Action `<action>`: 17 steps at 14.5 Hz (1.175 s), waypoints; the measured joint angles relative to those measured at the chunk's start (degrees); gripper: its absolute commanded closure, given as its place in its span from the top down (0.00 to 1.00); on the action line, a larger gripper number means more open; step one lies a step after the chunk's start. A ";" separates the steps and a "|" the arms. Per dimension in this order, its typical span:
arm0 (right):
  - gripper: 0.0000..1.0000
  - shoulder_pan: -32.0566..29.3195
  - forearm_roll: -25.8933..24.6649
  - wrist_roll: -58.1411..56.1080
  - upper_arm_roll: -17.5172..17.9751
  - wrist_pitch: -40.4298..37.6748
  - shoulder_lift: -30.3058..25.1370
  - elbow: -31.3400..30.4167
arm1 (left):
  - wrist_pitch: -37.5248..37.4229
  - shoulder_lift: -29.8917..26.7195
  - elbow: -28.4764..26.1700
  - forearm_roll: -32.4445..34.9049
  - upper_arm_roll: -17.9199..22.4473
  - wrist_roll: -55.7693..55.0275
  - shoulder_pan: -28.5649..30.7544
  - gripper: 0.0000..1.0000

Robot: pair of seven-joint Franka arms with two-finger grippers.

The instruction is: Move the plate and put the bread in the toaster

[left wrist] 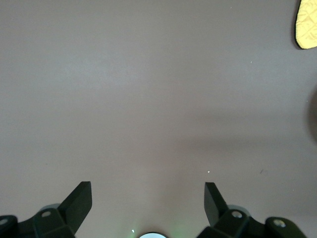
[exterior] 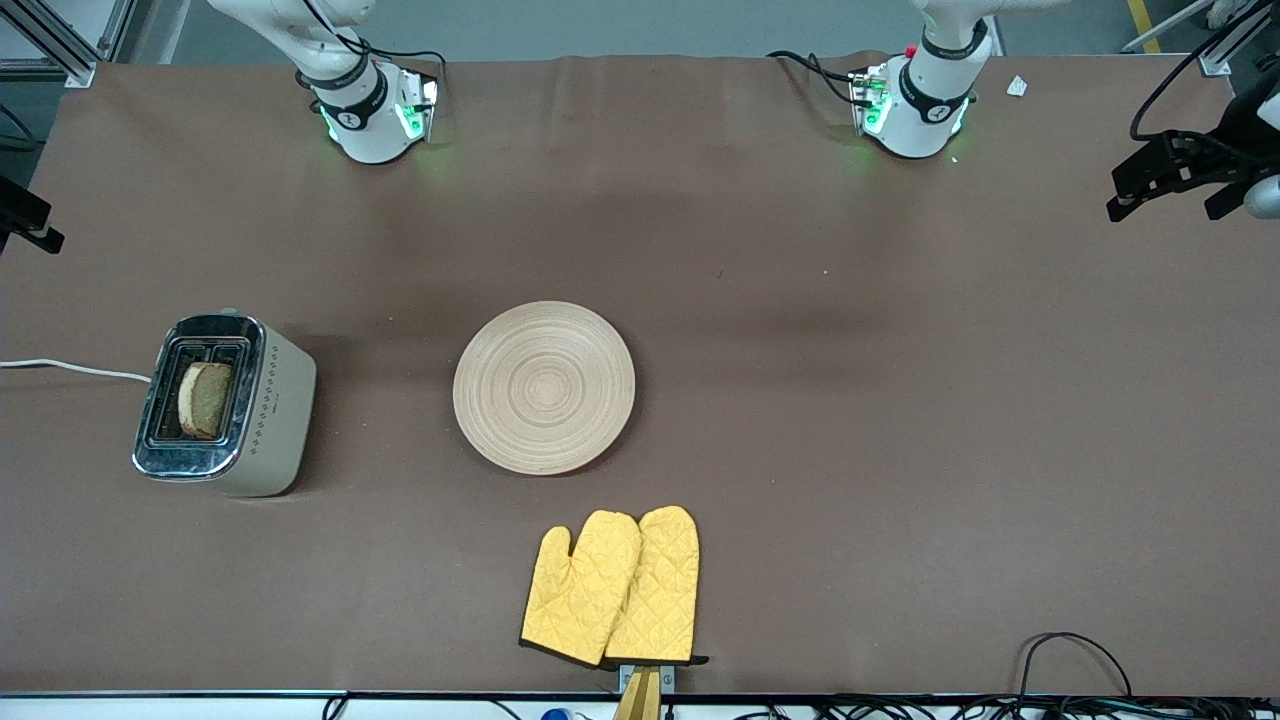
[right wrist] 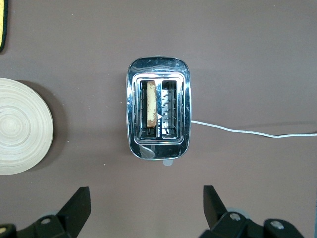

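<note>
The tan wooden plate (exterior: 544, 387) lies flat in the middle of the table and also shows at the edge of the right wrist view (right wrist: 20, 126). The cream toaster (exterior: 228, 405) stands toward the right arm's end. The bread (exterior: 206, 400) stands in the toaster slot on the plate's side, as the right wrist view (right wrist: 150, 109) also shows. My right gripper (right wrist: 146, 194) is open and empty, high over the table beside the toaster (right wrist: 158, 115). My left gripper (left wrist: 147, 191) is open and empty, high over bare table.
A pair of yellow oven mitts (exterior: 612, 588) lies near the table's front edge, nearer to the front camera than the plate; one tip shows in the left wrist view (left wrist: 307, 25). The toaster's white cord (exterior: 70, 368) runs off the table's end.
</note>
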 measured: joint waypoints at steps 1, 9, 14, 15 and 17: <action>1.00 0.00 0.05 0.00 0.30 0.03 0.00 -0.04 | 0.00 0.00 0.01 0.00 0.00 0.00 0.02 1.00; 1.00 1.42 1.79 0.00 1.84 1.29 0.00 -0.31 | 0.00 0.00 0.06 0.00 0.01 0.00 0.09 1.00; 1.00 3.36 1.79 0.02 1.75 1.41 0.00 -0.35 | 0.00 0.00 0.26 0.00 0.15 0.00 0.26 1.00; 1.00 3.45 1.79 0.02 1.71 1.43 0.00 -0.38 | 0.00 0.00 0.30 0.00 0.20 0.00 0.33 1.00; 1.00 3.84 1.79 0.02 1.51 1.49 0.00 -0.45 | 0.00 0.00 0.30 0.00 0.28 0.00 0.40 1.00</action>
